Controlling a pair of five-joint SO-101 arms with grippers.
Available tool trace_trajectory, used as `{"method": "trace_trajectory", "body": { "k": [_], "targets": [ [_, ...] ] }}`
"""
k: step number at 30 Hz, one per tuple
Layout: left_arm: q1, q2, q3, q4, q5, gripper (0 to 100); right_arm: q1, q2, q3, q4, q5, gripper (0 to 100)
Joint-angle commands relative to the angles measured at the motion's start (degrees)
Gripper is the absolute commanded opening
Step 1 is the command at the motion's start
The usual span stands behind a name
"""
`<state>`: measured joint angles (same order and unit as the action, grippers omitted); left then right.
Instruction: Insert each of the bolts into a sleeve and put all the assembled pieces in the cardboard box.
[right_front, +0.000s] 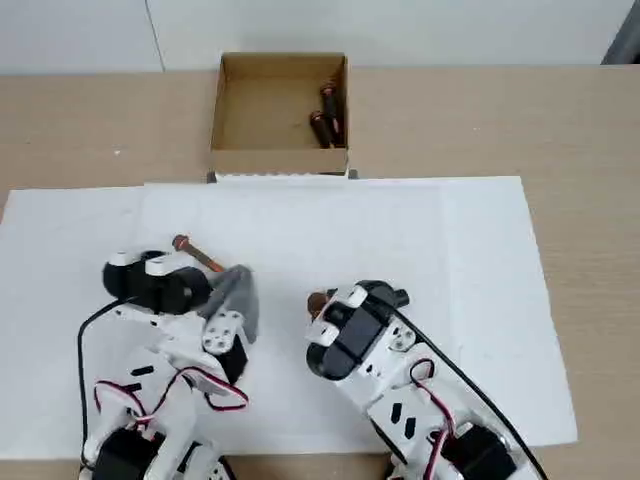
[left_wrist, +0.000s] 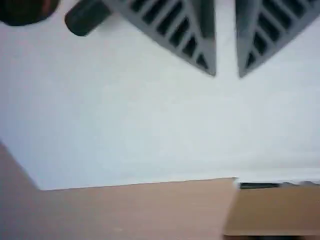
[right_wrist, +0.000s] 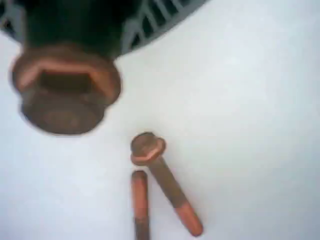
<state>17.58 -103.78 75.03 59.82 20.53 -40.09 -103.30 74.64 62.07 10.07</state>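
Observation:
My right gripper (right_front: 322, 303) is low over the white sheet and shut on a copper bolt (right_wrist: 65, 90), whose flanged head faces the wrist camera. A dark part sits behind the head; I cannot tell whether it is a sleeve. A loose bolt (right_front: 196, 253) lies on the sheet beside my left arm, also seen as a bolt (right_wrist: 162, 182) with a second copper shaft (right_wrist: 140, 205) next to it. My left gripper (right_front: 238, 293) hangs just right of that bolt, its grey fingers (left_wrist: 195, 40) nearly together and holding nothing. The cardboard box (right_front: 232, 110) holds assembled pieces (right_front: 326, 116) along its right side.
The white sheet (right_front: 450, 260) covers the wooden table (right_front: 90, 120) in front of the box. A dark cylinder (left_wrist: 85, 16) lies close to my right gripper. Open sheet stretches between the grippers and the box.

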Motion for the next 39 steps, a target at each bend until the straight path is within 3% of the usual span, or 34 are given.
{"method": "trace_trajectory", "body": {
  "k": [1,7,19,23,34,39],
  "targets": [
    [-5.54,-0.53,0.04,-1.67,-3.43,0,2.68,-0.48,0.00,-1.71,0.44,0.3],
    [-11.60,-0.53,8.66,-1.58,-10.55,0,6.55,-0.48,1.85,-2.15,0.09,0.3],
    [-11.96,-0.53,17.89,-1.67,-22.68,0,13.23,-0.48,1.85,-1.80,-1.85,0.3],
    [-11.96,-0.53,19.30,-1.67,-22.95,0,15.43,-0.48,1.93,-1.71,-5.36,0.3],
    [-11.96,-0.53,19.30,-1.67,-22.24,1,16.31,-0.31,1.58,-2.15,-5.71,0.3],
    [-11.96,-0.53,19.30,-1.67,-22.15,1,16.13,0.22,0.44,-2.24,-10.55,0.3]
  ]
}}
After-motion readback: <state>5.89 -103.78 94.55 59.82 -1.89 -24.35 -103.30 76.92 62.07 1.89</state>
